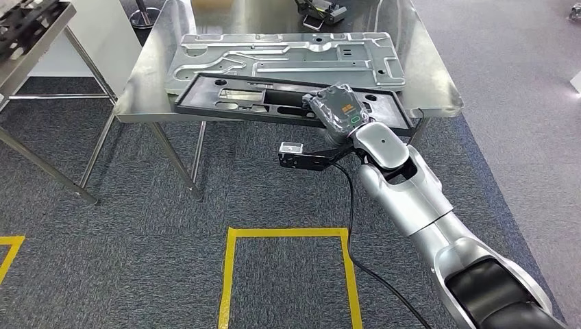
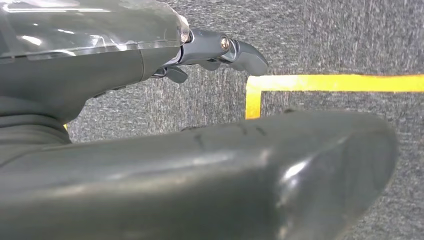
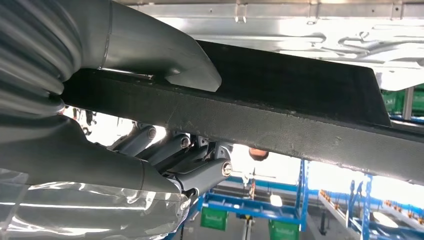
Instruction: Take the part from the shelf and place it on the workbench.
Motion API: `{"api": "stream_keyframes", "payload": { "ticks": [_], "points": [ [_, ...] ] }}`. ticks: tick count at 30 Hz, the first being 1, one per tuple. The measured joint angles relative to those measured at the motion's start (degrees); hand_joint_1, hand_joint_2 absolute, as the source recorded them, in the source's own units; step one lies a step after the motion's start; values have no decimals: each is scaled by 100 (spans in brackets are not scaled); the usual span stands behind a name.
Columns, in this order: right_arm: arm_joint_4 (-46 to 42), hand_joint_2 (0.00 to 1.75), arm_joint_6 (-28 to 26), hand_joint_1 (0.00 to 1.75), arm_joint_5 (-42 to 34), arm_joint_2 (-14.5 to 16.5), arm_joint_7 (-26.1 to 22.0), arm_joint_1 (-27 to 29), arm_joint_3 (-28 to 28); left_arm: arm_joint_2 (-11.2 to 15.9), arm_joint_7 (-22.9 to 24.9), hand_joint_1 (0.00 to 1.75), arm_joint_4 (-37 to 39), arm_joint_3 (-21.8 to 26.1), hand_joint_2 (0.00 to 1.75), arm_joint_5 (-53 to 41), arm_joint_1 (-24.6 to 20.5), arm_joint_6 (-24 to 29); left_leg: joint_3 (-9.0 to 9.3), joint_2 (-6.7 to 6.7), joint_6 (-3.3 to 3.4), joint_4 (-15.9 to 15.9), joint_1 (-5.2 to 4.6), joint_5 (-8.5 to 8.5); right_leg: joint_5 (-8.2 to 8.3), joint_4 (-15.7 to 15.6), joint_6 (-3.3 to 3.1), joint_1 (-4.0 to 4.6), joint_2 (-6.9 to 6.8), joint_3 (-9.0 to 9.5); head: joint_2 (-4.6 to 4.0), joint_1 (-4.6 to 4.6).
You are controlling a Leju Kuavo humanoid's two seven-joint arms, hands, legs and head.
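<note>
The black part (image 1: pixel 274 103), a long flat frame with cut-out openings, is held up above the near edge of the steel surface (image 1: pixel 438 82), its far side overlapping a silver stamped panel (image 1: pixel 288 58) toward 12 o'clock and its near rim hanging slightly past the edge. The right hand (image 1: pixel 337 110) holds it at the 4 o'clock end: in the right wrist view the thumb (image 3: pixel 170 60) presses from beneath the rim (image 3: pixel 280 120) and the darker fingers (image 3: pixel 200 165) curl over the top, pinching it. It looks stiff and light, probably moulded plastic, but long, so a one-end hold would let it lever and twist; a grip nearer the middle rail seems steadier. The left hand (image 2: pixel 150 165) hangs over carpet with its fingers (image 2: pixel 240 52) apart, holding nothing. The part's underside and the shelf are hidden
</note>
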Motion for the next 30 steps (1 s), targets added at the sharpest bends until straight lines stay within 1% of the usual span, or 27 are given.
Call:
{"api": "stream_keyframes", "payload": {
  "ticks": [1, 3, 4, 5, 6, 8, 9, 10, 11, 12, 13, 14, 15, 16, 17, 18, 19, 20, 21, 22, 24, 25, 26, 27, 28, 29, 30],
  "points": [
    [16, 175, 4, 175, -2, 0, -8, 0, -20, 0, -2, 0, 0, 0, 0, -3, 3, -5, 72, 0, 4, -204, 7, 179, -14, 3, 9, 0, 12, 20, 0, 0],
    [35, 175, 13, 175, -15, -7, -22, -12, -71, 0, -10, 0, 0, 0, 0, -8, 7, -26, 435, -7, 32, -1014, 14, 618, -51, 12, 42, 4, 34, 65, 0, 1],
    [40, 175, 24, 175, -26, -16, -33, -24, -100, 0, -18, 0, 0, 0, 0, -11, 7, -38, 595, -13, 51, -1363, 7, 744, -67, 23, 64, 13, 44, 73, 0, 1],
    [45, 175, 44, 175, -38, -31, -48, -36, -129, 0, -24, 0, 0, 0, 0, -16, 6, -52, 688, -19, 71, -1566, -2, 793, -76, 28, 90, 21, 50, 72, 0, 1],
    [51, 175, 67, 175, -54, -52, -65, -46, -155, 0, -26, 0, 0, 0, 0, -24, 6, -66, 719, -25, 92, -1635, -12, 777, -79, 29, 119, 29, 55, 66, 0, 1],
    [60, 175, 108, 175, -87, -111, -97, -57, -198, 1, -29, 0, 0, 0, 0, -38, 5, -85, 731, -26, 155, -1671, -9, 783, -92, 23, 190, 24, 56, 66, 0, 1],
    [63, 175, 120, 175, -102, -150, -110, -63, -217, 1, -29, 0, 0, 0, 0, -44, 7, -91, 749, -25, 192, -1697, -1, 791, -136, 69, 224, 17, 50, 53, 0, 1],
    [65, 175, 127, 175, -113, -182, -122, -76, -236, 1, -30, 0, 0, 0, 0, -46, 6, -95, 767, -23, 229, -1725, 8, 801, -231, 205, 252, 10, 43, -7, 0, 1],
    [69, 175, 134, 175, -120, -211, -131, -90, -253, 1, -30, 0, 0, 0, 0, -49, 4, -97, 784, -20, 260, -1749, 15, 807, -373, 455, 274, 3, 35, -124, 0, 1],
    [76, 175, 140, 175, -126, -234, -137, -101, -265, 0, -31, 0, 0, 0, 0, -50, 0, -97, 790, -19, 280, -1753, 10, 803, -540, 806, 288, 1, 29, -298, 0, 1],
    [88, 175, 151, 175, -131, -253, -143, -106, -272, 0, -31, 0, 0, 0, 0, -51, -4, -98, 792, -19, 297, -1752, 8, 796, -691, 1195, 300, -1, 27, -505, 0, 1],
    [105, 175, 166, 175, -134, -274, -149, -104, -276, 0, -31, 0, 0, 0, 0, -50, -5, -99, 796, -19, 306, -1749, 6, 788, -770, 1505, 310, -3, 25, -681, 0, 2],
    [125, 175, 181, 175, -140, -295, -159, -103, -277, 0, -30, 0, 0, 0, 0, -50, -4, -101, 804, -23, 310, -1743, 5, 775, -738, 1636, 313, -3, 23, -780, 0, 2],
    [148, 175, 195, 175, -153, -314, -172, -108, -277, 0, -30, 0, 0, 0, 0, -50, -2, -102, 816, -27, 308, -1734, 4, 757, -595, 1549, 310, -3, 21, -772, 0, 2],
    [171, 175, 203, 175, -174, -329, -190, -126, -277, -1, -29, 0, 0, 0, 0, -49, 1, -103, 832, -31, 298, -1719, 4, 733, -368, 1243, 297, -2, 18, -653, 0, 2],
    [191, 175, 207, 175, -202, -340, -214, -155, -277, -3, -28, 0, 0, 0, 0, -47, 3, -103, 847, -33, 284, -1703, 2, 703, -141, 836, 276, 1, 10, -485, 0, 2],
    [213, 175, 209, 175, -236, -348, -241, -200, -277, -7, -28, 0, 0, 0, 0, -43, 1, -103, 853, -34, 261, -1679, -10, 675, 3, 468, 253, 15, 1, -320, 0, 2],
    [237, 175, 210, 175, -272, -354, -269, -248, -275, -10, -28, 0, 0, 0, 0, -33, -1, -102, 852, -33, 239, -1665, -22, 654, 76, 216, 228, 28, -5, -208, 0, 1],
    [263, 175, 208, 175, -303, -356, -292, -291, -275, -12, -27, 0, 0, 0, 0, -21, -4, -100, 850, -32, 214, -1659, -31, 637, 70, 101, 203, 43, -8, -156, 0, 1],
    [292, 175, 206, 175, -327, -358, -307, -325, -274, -13, -27, 0, 0, 0, 0, -10, -7, -97, 852, -30, 189, -1660, -38, 627, 43, 77, 183, 55, -5, -139, 0, 1],
    [343, 175, 202, 175, -348, -361, -321, -361, -275, -9, -28, 0, 0, 1, 0, 4, -9, -91, 859, -28, 125, -1632, -37, 578, 30, 50, 122, 27, -1, -97, 0, 1],
    [365, 175, 201, 175, -349, -363, -326, -379, -274, -7, -30, 0, 0, 2, 0, 6, -7, -88, 819, -28, 94, -1520, -35, 510, 22, 31, 89, 9, -5, -65, 0, 0],
    [383, 175, 201, 175, -351, -364, -331, -399, -273, -4, -30, 0, 0, 2, 0, 8, -6, -85, 708, -29, 63, -1280, -28, 392, 12, 12, 54, -8, -9, -28, 0, 0],
    [399, 175, 200, 175, -353, -366, -336, -419, -271, -4, -31, 0, 0, 3, 0, 9, -1, -84, 540, -29, 41, -941, -12, 252, -8, 7, 29, -8, -11, -1, 0, 1],
    [418, 175, 198, 175, -357, -366, -343, -433, -265, -4, -31, 0, 0, 4, 0, 10, 2, -82, 318, -29, 22, -543, 2, 116, -31, 8, 13, -8, -11, 23, 0, 0],
    [438, 175, 197, 175, -365, -365, -349, -440, -255, -4, -30, 0, 0, 6, 0, 10, 5, -79, 110, -29, 6, -200, 15, 32, -57, 9, 7, -6, -7, 51, 0, 0],
    [461, 175, 196, 175, -374, -365, -354, -442, -240, -4, -28, 0, 0, 9, 0, 10, 9, -76, -23, -29, -3, -29, 24, 54, -88, 10, 9, -5, 0, 88, 0, 0]
  ]
}}
